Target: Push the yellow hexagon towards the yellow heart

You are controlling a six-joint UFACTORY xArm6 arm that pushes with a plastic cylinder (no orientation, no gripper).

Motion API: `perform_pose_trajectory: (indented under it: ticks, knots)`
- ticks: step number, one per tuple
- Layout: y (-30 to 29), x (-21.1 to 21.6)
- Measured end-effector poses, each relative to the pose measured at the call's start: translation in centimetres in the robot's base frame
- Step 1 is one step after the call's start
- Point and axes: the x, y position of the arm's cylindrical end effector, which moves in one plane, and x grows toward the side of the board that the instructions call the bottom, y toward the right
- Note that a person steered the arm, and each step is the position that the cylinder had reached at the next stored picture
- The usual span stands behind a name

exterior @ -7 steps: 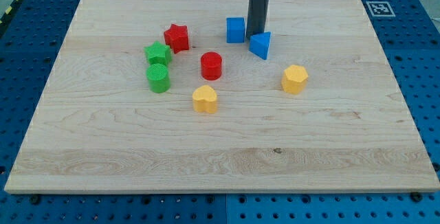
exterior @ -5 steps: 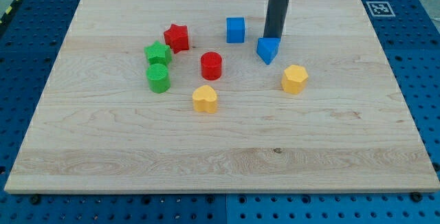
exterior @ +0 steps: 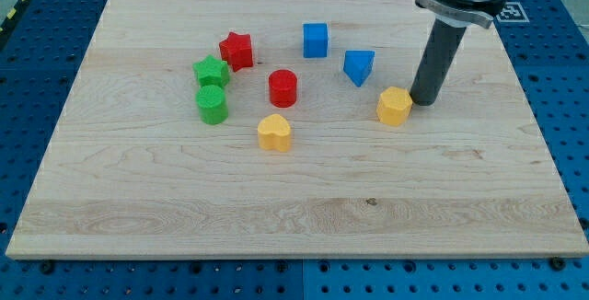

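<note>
The yellow hexagon (exterior: pixel 394 106) lies right of the board's middle. The yellow heart (exterior: pixel 273 132) lies to its left and a little lower, near the board's centre. My tip (exterior: pixel 423 103) stands on the board just to the right of the yellow hexagon, touching or nearly touching its right side. The dark rod rises from there to the view's top right.
A blue triangle (exterior: pixel 359 66) lies up-left of the hexagon, a blue cube (exterior: pixel 316 40) further up-left. A red cylinder (exterior: pixel 282 88) sits above the heart. A red star (exterior: pixel 236 51), a green star (exterior: pixel 211 71) and a green cylinder (exterior: pixel 212 104) cluster at left.
My tip moved right and down, from between the blue cube and blue triangle to the yellow hexagon's right side. The blue triangle shifted slightly to the right.
</note>
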Motion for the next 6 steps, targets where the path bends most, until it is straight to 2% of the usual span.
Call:
perform_pose_trajectory:
  ticks: [3, 6]
  knots:
    - [-3.5, 2.4]
    - [-4.2, 2.2]
